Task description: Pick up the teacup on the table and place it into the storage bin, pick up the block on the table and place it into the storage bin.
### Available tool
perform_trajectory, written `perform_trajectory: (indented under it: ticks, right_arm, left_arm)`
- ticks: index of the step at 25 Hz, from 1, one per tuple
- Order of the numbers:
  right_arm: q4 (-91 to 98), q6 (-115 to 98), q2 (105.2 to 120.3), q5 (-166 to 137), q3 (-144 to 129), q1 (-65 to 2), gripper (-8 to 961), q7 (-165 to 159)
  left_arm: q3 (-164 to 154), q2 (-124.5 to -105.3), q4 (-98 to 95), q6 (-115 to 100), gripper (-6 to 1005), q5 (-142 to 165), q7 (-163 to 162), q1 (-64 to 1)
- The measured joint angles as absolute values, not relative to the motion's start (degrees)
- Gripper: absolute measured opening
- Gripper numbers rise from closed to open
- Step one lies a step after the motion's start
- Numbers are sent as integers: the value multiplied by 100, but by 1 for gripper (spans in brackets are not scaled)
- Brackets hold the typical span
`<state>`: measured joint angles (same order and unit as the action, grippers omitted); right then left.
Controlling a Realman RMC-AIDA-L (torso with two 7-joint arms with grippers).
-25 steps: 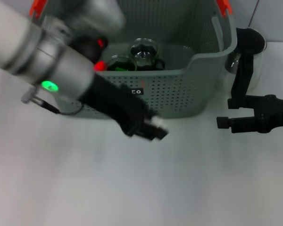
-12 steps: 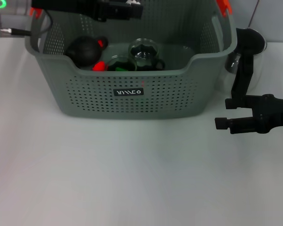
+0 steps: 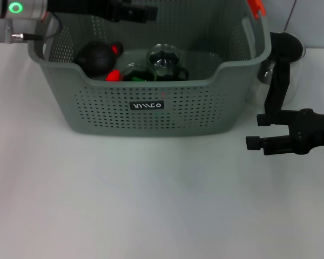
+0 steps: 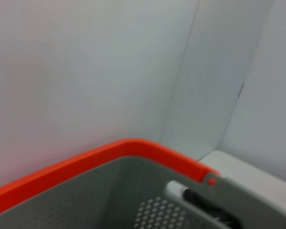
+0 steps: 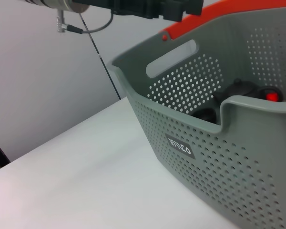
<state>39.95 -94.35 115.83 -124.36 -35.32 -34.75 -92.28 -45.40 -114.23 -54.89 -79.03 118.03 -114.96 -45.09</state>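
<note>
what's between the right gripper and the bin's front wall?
Nothing: in the head view only bare white table separates the right gripper from the storage bin. The gripper sits off the bin's front right corner, apart from it.

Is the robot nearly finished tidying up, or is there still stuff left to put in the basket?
It looks nearly finished. The bin already holds a glass teacup, a black round thing and red and green pieces, possibly blocks. Only a glass pot with a black lid shows on the table. The left end effector hangs over the bin's back edge; the right end effector sits parked beside the bin. Neither visibly holds anything.
</note>
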Motion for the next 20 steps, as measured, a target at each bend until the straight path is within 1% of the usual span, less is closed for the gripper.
perform_trajectory:
  ticks: [2, 4, 8, 13, 18, 20]
  right_arm:
    - [3996, -9475, 11579, -12435, -3521, -3478, 945, -9207]
    - [3997, -9553, 11578, -12410, -3504, -3486, 945, -9143]
    - [3999, -9716, 11584, -12199, -3506, -3493, 945, -8985]
    - [4012, -9924, 11580, -12029, -3513, -3549, 945, -8874]
    - [4038, -9944, 11518, -12032, -3548, -3628, 944, -8683]
    - [4038, -9935, 11492, -12050, -3557, -3629, 944, -8560]
  left_arm:
    - [-4465, -11459, -5717, -8283, 824, 11545, -11400, -4361]
    - [-4365, -11522, -5918, -8803, 850, 11176, -11212, -4174]
    - [-4236, -11766, -6233, -9897, 903, 10418, -10588, -3579]
    - [-4305, -12055, -6235, -10438, 969, 10329, -10025, -3024]
    - [-4919, -12379, -5955, -10321, 966, 10383, -9096, -2576]
    - [-5117, -12400, -5788, -10186, 965, 10385, -8949, -2548]
